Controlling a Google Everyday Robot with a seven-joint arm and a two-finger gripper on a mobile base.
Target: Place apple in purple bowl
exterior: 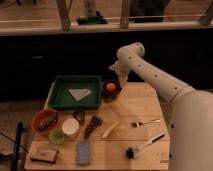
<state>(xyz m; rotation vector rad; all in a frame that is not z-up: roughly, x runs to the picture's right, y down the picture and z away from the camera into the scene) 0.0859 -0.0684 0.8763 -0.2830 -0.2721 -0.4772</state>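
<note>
The small orange-red apple (110, 86) lies inside the dark purple bowl (112, 92), which stands at the table's far edge just right of the green tray. My gripper (119, 76) hangs just above and slightly right of the bowl, at the end of the white arm reaching in from the right. It is apart from the apple.
A green tray (75, 93) with a grey cloth lies left of the bowl. An orange bowl (44, 121), pale-green cup (56, 136), white cup (70, 127), yellow banana-like piece (110, 129), fork (145, 122), brush (144, 146), blue sponge (83, 152) and a brown item (93, 125) lie nearer.
</note>
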